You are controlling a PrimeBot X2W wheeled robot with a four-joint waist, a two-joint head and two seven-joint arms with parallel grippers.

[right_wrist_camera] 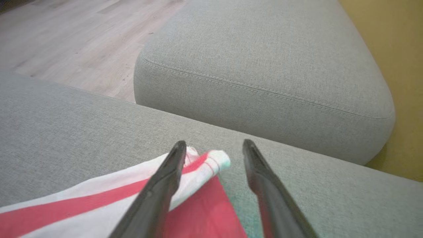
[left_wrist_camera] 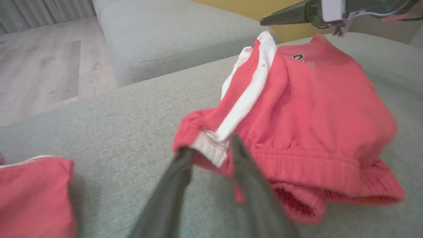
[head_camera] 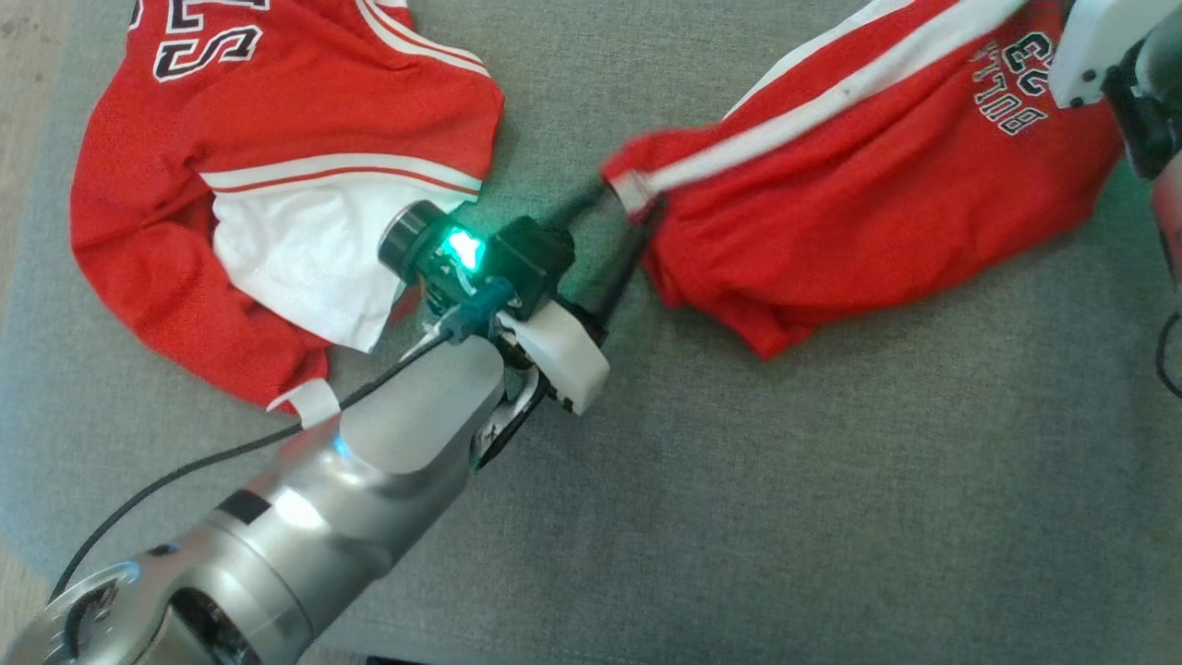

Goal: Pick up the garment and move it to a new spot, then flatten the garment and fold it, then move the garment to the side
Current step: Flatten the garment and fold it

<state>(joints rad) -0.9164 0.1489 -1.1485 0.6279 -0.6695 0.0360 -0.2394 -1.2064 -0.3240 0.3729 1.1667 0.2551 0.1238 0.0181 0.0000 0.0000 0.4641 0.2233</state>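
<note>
The garment is a pair of red shorts with a white side stripe and black lettering, lying rumpled on the grey cushion at the right. My left gripper sits at the shorts' near waistband corner. In the left wrist view its fingers stand a little apart, open, with the white stripe end between the tips. My right gripper is open at the shorts' far end, with a red-and-white corner lying loose between and under its fingers. Its white wrist housing shows at the top right.
A second red and white jersey lies crumpled on the cushion at the left, close beside my left wrist. Another grey cushion stands beyond, with wooden floor past it and a yellow wall to the right.
</note>
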